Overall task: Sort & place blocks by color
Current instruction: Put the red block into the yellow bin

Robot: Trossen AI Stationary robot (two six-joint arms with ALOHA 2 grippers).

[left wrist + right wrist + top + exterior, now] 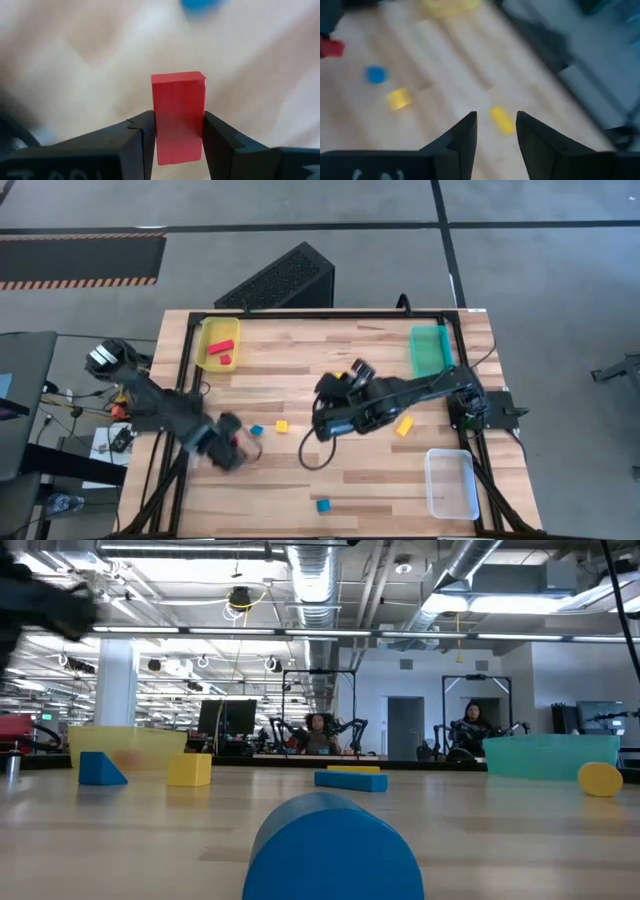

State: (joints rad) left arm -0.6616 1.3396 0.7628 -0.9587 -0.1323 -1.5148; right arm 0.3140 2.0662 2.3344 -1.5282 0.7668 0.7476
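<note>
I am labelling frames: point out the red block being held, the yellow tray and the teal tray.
red block [178, 117], left wrist view, front face.
yellow tray [205, 345], high view, left rim.
teal tray [431, 350], high view, bare floor.

Bare table [300, 370] lies open between the yellow tray [210, 338] and the right arm [400, 395].

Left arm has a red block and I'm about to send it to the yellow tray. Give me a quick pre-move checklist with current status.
1. Grip: left gripper is shut on the red block, fingers on both sides. Ok.
2. Block seated: most of it sticks out past the fingertips. Cannot tell if secure.
3. Destination: yellow tray already holds red pieces and has bare floor left. Ok.
4. Path: bare wood between the left gripper and the tray in the high view. Ok.
5. Right gripper: open, empty, mid-table, away from that path. Ok.
6. Lift height off the table: cannot tell.
</note>
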